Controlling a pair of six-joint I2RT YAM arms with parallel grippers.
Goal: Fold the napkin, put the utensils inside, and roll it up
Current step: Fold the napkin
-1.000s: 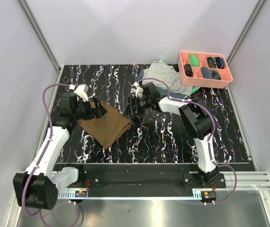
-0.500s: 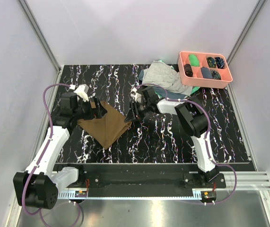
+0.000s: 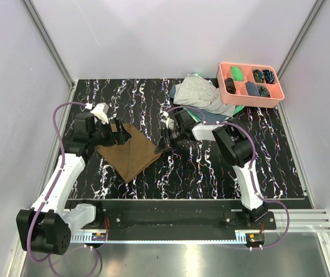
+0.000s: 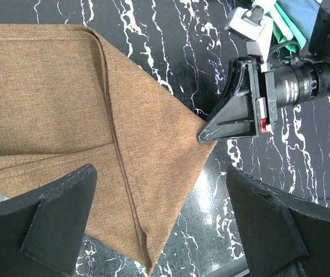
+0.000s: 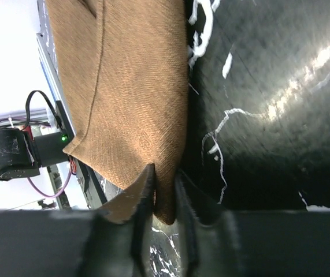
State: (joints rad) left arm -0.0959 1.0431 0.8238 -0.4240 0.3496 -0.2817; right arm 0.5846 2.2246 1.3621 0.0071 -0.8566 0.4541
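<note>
The brown napkin (image 3: 129, 151) lies folded into a diamond-like shape on the black marbled table, left of centre. My right gripper (image 3: 160, 145) reaches in low from the right. In the right wrist view its fingers (image 5: 144, 190) pinch the napkin's (image 5: 136, 86) right corner between them. My left gripper (image 3: 117, 134) hovers over the napkin's far left part, wide open with only cloth (image 4: 66, 115) below it. The left wrist view also shows the right gripper (image 4: 204, 136) tip at that corner. The utensils are out of view.
A pile of grey cloth (image 3: 196, 92) over green and blue cloth lies at the back, right of centre. A pink compartment tray (image 3: 233, 94) with small dark and green items stands at the back right. White walls close in the table on three sides.
My right gripper has lowered onto the napkin's right corner and closed its fingers on it. The left arm and its open gripper have stayed put.
</note>
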